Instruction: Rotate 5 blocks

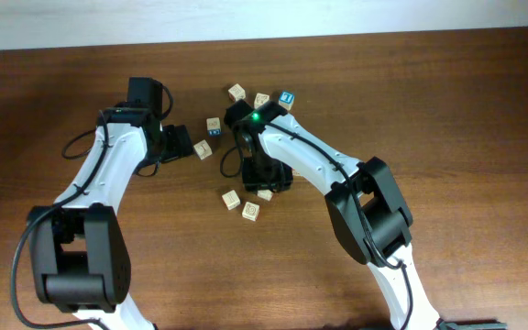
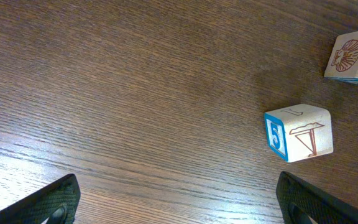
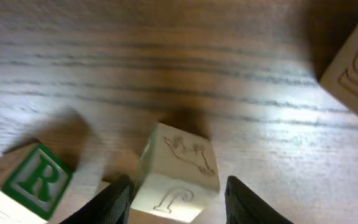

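Several pale wooden blocks lie scattered mid-table: two at the back, one by my left gripper, and two in front. My right gripper stands over another block. In the right wrist view that block, with a carved P and a bird, sits tilted between the fingers of my right gripper, which is closing on it. My left gripper is wide open over bare wood, with nothing between its fingers.
A bright blue-faced cube sits at the back right of the cluster. A tan cube with a blue side lies just ahead of the left gripper, beside a shell-printed cube. A green R block lies left of the right gripper.
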You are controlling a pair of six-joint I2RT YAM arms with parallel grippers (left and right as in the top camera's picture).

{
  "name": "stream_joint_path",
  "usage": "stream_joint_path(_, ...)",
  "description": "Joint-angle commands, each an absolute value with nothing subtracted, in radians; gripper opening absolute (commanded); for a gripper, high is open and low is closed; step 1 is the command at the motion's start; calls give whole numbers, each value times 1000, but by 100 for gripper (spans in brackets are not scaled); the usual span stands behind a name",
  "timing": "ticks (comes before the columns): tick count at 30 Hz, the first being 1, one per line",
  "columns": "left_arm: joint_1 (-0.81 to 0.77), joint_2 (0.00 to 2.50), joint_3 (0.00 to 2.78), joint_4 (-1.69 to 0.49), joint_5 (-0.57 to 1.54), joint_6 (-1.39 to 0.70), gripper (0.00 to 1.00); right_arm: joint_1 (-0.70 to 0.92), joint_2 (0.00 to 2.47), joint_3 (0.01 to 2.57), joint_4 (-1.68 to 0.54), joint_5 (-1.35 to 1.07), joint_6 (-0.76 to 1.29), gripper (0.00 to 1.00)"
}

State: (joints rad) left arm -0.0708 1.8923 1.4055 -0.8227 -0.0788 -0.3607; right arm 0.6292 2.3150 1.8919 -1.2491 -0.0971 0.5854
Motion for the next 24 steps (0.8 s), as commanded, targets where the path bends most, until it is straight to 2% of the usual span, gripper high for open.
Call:
stream_joint_path(1,-69,1897,1424,-823,-75,-374,99,637,2313,1883,-1261,-102,604,47)
stream_joint_path(9,-69,1897,1424,-823,-75,-374,99,635,2313,1883,-1209,-24,598,29)
stream_joint_path(16,-69,1897,1424,-823,-75,-374,99,594,2313,1883,-1121,67,508,27)
stream_joint_path(24,-69,1897,1424,-823,-75,-374,99,534,2313,1883,-1102,110,521,27)
